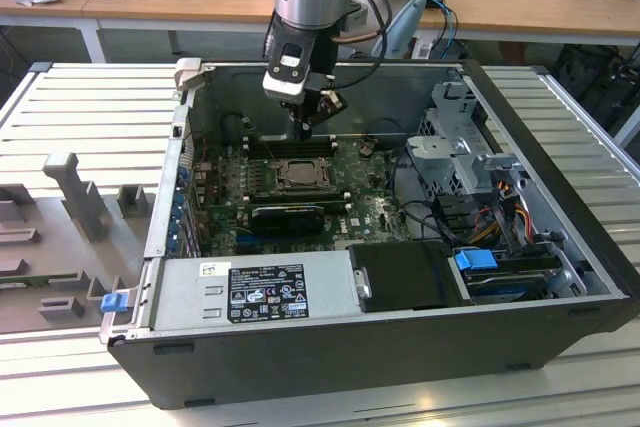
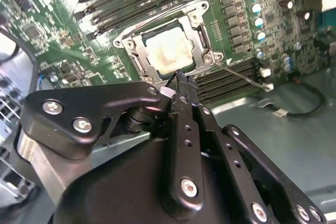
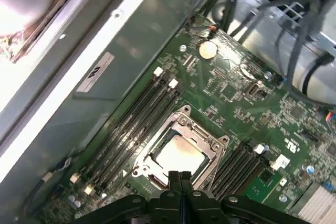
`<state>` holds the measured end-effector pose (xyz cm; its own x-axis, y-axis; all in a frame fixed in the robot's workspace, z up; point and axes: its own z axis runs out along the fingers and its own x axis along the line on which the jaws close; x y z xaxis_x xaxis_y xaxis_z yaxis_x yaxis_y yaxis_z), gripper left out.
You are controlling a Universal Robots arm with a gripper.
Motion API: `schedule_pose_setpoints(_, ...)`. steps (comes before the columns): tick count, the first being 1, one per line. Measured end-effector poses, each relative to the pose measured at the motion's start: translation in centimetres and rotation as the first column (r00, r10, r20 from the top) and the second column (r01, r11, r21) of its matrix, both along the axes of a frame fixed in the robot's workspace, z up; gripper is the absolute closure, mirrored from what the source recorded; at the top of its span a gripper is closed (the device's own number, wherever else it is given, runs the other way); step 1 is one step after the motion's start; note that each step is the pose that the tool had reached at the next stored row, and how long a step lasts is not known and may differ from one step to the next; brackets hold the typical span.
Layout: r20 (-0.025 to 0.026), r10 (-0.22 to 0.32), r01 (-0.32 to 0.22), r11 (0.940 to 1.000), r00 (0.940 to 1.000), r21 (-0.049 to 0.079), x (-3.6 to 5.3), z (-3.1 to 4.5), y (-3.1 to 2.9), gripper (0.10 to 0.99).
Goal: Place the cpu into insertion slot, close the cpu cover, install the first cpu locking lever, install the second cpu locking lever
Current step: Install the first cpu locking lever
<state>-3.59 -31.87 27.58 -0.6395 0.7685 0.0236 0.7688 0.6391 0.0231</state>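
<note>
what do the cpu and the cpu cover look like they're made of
The cpu: likely a metal lid, pale silvery, matte with soft glare. The cpu cover: seems stamped sheet metal, dull grey, thin edges catching light.

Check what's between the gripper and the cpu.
Just the rim of the cpu cover, folded down around the cpu; the gripper hovers by that rim. Both wrist views show it.
</note>
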Motion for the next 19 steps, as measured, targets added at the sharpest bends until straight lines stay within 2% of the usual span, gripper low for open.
schedule_pose_setpoints(2, 0.0001, 0.024, -0.024, 0.9997, 0.9997, 0.0, 0.0, -0.01, 0.0, 0.98)
schedule_pose_setpoints(4, 0.0006, 0.074, -0.074, 0.9972, 0.9972, 0.0, 0.0, -0.05, 0.0, 0.98)
schedule_pose_setpoints(8, 0.0009, 0.119, -0.119, 0.9929, 0.9929, 0.0, 0.0, -0.07, 0.0, 0.98)
schedule_pose_setpoints(9, 0.0009, 0.15, -0.15, 0.9887, 0.9887, 0.0, 0.0, -0.07, 0.0, 0.98)
schedule_pose_setpoints(11, 0.001, 0.177, -0.177, 0.9843, 0.9843, 0.0, 0.0, -0.07, 0.0, 0.98)
schedule_pose_setpoints(13, 0.001, 0.221, -0.221, 0.9753, 0.9753, 0.0, 0.0, -0.07, 0.0, 0.98)
schedule_pose_setpoints(19, 0.001, 0.268, -0.268, 0.9633, 0.9633, 0.0, 0.0, -0.07, 0.0, 0.98)
